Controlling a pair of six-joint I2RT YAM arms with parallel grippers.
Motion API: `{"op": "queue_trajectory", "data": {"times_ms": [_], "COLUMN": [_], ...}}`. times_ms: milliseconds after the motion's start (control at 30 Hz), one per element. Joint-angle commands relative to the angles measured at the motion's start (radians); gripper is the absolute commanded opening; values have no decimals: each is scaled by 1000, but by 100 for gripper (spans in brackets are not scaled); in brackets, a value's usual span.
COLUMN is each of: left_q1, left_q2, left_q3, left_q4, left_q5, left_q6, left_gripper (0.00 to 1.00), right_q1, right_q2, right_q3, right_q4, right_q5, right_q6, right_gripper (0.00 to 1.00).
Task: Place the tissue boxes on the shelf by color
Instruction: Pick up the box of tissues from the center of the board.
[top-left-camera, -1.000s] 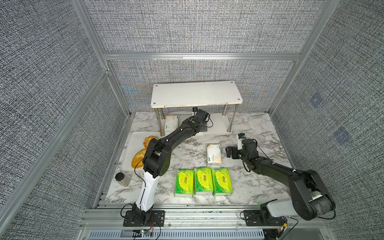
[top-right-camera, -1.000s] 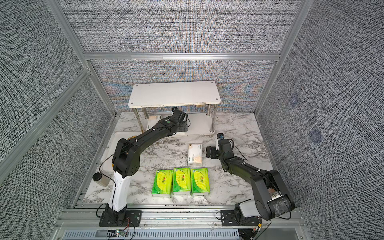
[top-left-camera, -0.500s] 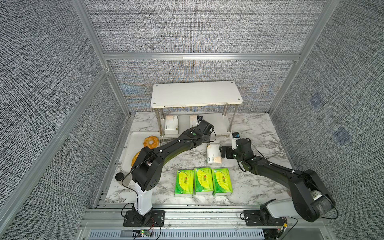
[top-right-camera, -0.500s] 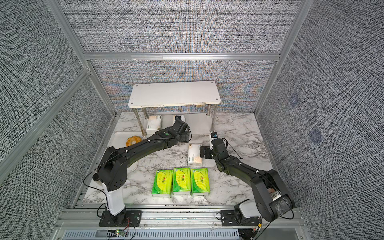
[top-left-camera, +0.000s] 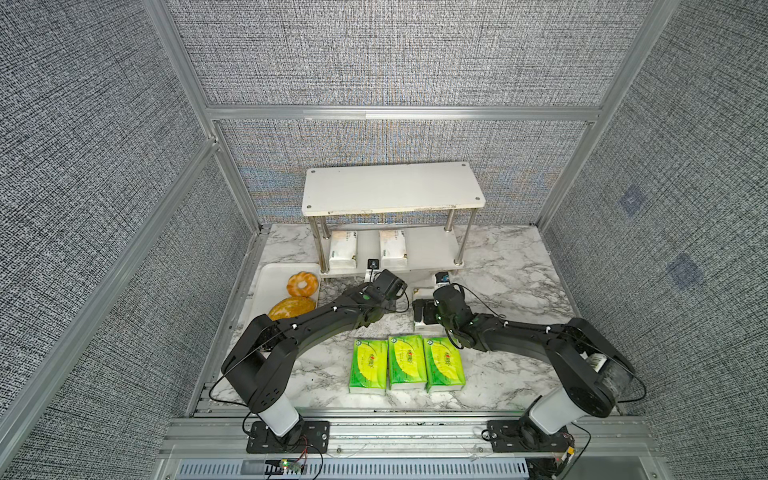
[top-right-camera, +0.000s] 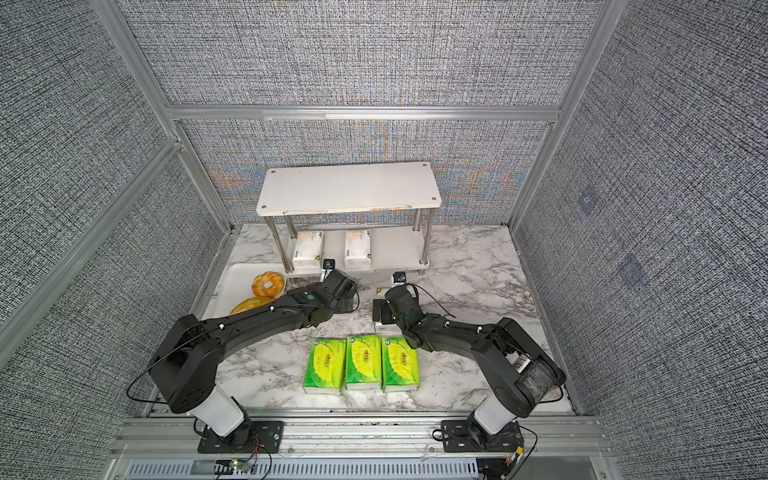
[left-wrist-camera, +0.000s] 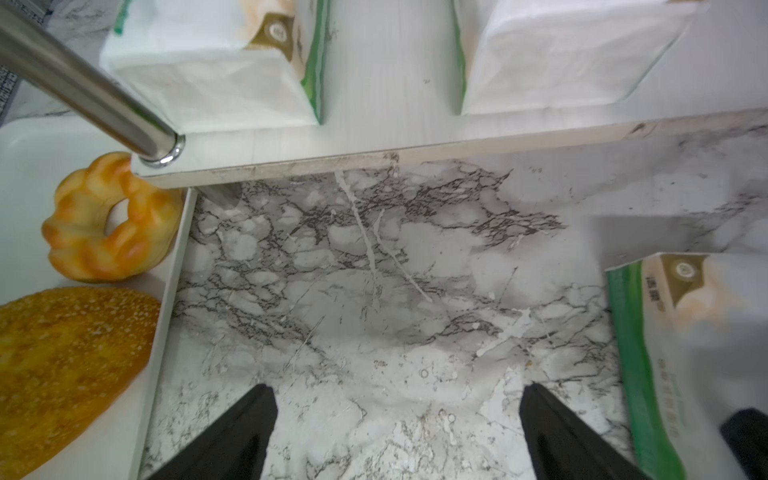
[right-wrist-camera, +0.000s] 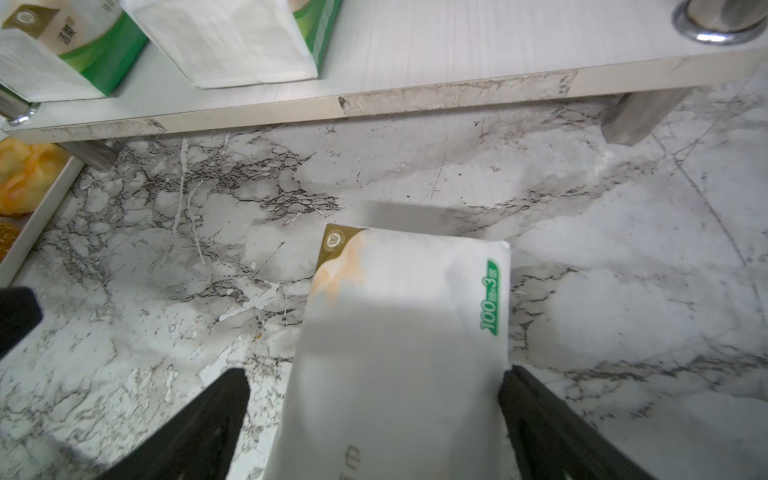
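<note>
Loose white pack (right-wrist-camera: 399, 332): near end runs off my right wrist picture; in both top views the right gripper (top-left-camera: 424, 311) covers most of it.
Bread loaf (top-left-camera: 291, 306): left arm (top-left-camera: 324, 320) hides part from me.
Shelved white packs (top-left-camera: 343, 249): far ends under the shelf (top-left-camera: 392, 189) top board; print too small to read.

Left pincer (left-wrist-camera: 397, 390) and right pincer (right-wrist-camera: 374, 372) both spread wide.

On the shelf (top-left-camera: 390, 187), the lower board (top-left-camera: 430, 249) is open toward its right edge; two white packs (top-left-camera: 343, 249) block the left half; metal legs (top-left-camera: 464, 237) stand at the corners.
</note>
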Motion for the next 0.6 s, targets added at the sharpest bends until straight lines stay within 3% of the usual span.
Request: {"op": "queue_trajectory", "data": {"times_ms": [0, 367, 567], "left_q1": [3, 26, 32], "left_q2": [-8, -34, -38], "left_q3": [-30, -90, -104], "left_q4": [37, 62, 74], "left_q5": [-19, -28, -29], "left_q6": [-37, -46, -51], "left_gripper": [97, 97, 97], "right_q1": [6, 6, -45], "right_q2": [24, 101, 110], "right_q3": [23, 64, 17], "right_q4": [-29, -79, -30], "right_q5": [21, 56, 10], "right_q6": [24, -9, -78], "right_gripper": [99, 99, 90]}}
